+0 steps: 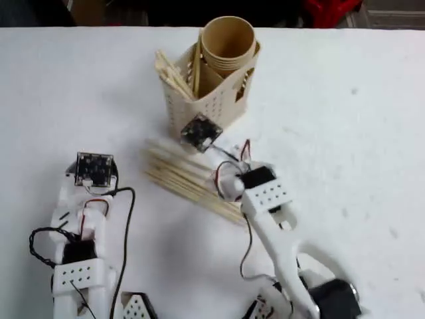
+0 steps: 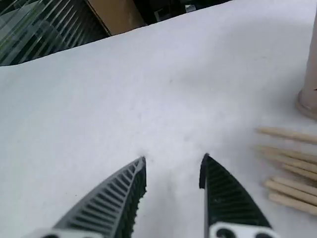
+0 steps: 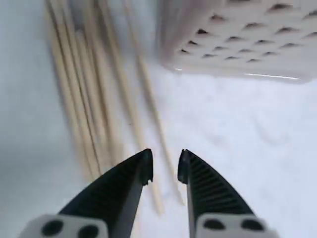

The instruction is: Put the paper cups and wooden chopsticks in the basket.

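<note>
White table (image 1: 345, 100) carries everything, and behind its far edge the room is dark. At the far middle of the table stands the basket (image 1: 212, 106), pale and with many small holes in its wall. A stack of paper cups (image 1: 229, 40) sits upright in one compartment and rises above the rim. In the compartment beside it, some chopsticks in the basket (image 1: 174, 73) lean outward, away from the cups.

Just in front of the basket, the loose chopsticks (image 1: 182, 176) lie flat on the table in a rough bundle, close to the basket but not touching it.

The right arm (image 1: 265, 196) stretches forward over this bundle. In the right wrist view, the right gripper (image 3: 165, 166) hangs above the near ends of the sticks; its jaws are a little apart and hold nothing, and one stick runs under the gap. The basket wall (image 3: 247, 44) is near, just beyond the sticks (image 3: 84, 89).

The left arm (image 1: 83, 226) is at the other side of the table, apart from the basket. The left gripper (image 2: 173, 163) is over bare table with its jaws spread wide and nothing between them. The stick ends (image 2: 287, 168) lie off to one side of it.
</note>
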Action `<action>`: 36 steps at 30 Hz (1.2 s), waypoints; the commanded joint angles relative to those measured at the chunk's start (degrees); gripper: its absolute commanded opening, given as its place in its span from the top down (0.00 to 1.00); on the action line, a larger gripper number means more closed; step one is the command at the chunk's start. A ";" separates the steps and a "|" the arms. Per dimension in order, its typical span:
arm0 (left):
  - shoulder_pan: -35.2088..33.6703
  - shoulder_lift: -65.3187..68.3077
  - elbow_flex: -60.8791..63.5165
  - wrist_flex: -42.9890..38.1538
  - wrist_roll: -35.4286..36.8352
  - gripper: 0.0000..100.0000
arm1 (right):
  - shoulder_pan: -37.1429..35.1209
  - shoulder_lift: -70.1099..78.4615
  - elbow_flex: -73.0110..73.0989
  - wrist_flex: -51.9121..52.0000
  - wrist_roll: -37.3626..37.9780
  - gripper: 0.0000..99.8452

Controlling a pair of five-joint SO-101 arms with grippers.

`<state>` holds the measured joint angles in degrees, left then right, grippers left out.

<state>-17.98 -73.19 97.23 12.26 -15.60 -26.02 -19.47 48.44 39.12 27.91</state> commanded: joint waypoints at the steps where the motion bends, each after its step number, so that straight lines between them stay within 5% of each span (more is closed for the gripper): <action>1: 0.57 -1.10 0.00 0.18 0.44 0.81 | 1.63 4.70 -0.35 -5.32 0.53 0.90; 12: 0.48 -1.10 0.00 0.18 0.44 0.81 | 1.80 17.10 -3.16 -9.54 0.62 0.90; 20: 0.31 -1.10 0.00 0.18 0.44 0.81 | 1.80 20.18 -7.56 -1.54 4.92 0.98; 36: 0.48 -1.10 0.00 0.18 0.44 0.81 | -4.18 -3.82 1.49 10.86 7.03 0.98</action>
<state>-17.98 -73.19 97.23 12.26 -15.60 -29.54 -16.48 50.11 46.42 34.07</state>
